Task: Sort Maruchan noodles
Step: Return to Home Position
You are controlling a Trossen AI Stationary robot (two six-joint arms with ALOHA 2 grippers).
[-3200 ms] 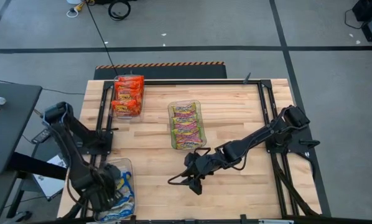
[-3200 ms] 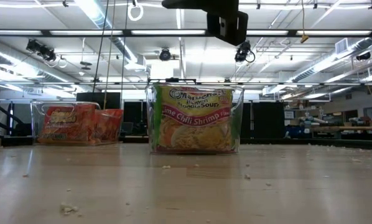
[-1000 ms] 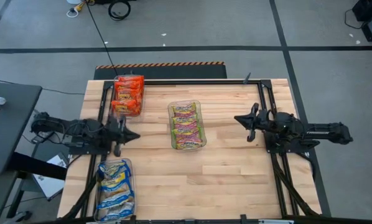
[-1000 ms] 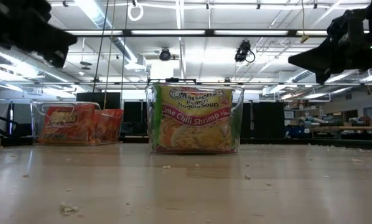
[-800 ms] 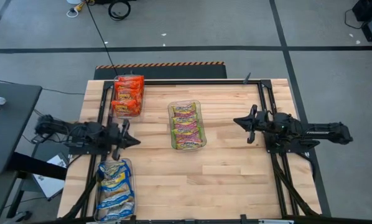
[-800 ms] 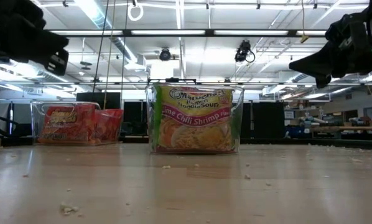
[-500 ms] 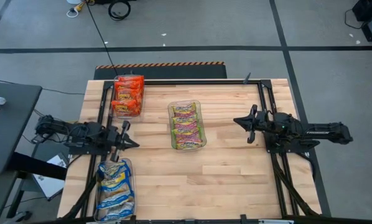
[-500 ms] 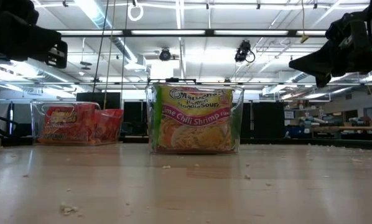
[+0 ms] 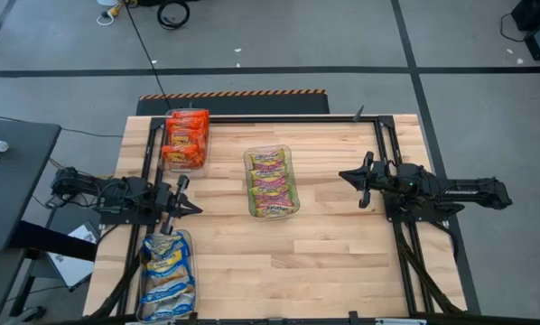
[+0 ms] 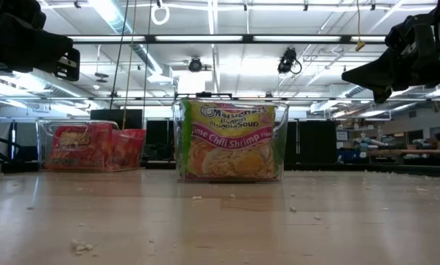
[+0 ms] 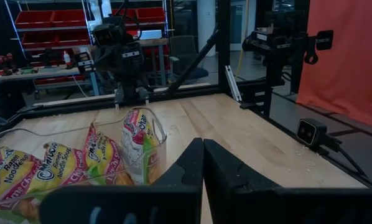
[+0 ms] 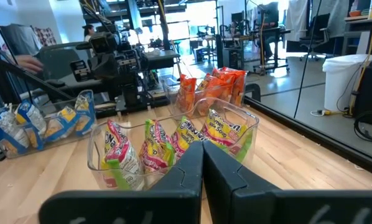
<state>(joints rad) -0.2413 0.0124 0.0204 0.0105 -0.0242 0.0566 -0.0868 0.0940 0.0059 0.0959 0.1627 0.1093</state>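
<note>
Noodles (image 9: pixel 272 181) sit sorted in 3 clear bins (image 10: pixel 285 140): orange packs (image 9: pixel 186 138) far left, green packs (image 9: pixel 272 194) centre, blue packs (image 9: pixel 168 275) near left. The left gripper (image 9: pixel 190 205) and right gripper (image 9: pixel 348 176) are pinched closed and empty, parked at opposite table (image 9: pixel 342 262) sides, likely because sorting looks finished.

High cam hangs straight over the table (image 9: pixel 342 262), far enough up to catch the whole top. Low cam sits at tabletop height on the 6 o'clock side, looking level toward 12. Left wrist cam looks in from 9 o'clock, right wrist cam from 3, both low and close. All four catch the middle bin (image 9: pixel 272 148) of noodle packs (image 9: pixel 272 185).
</note>
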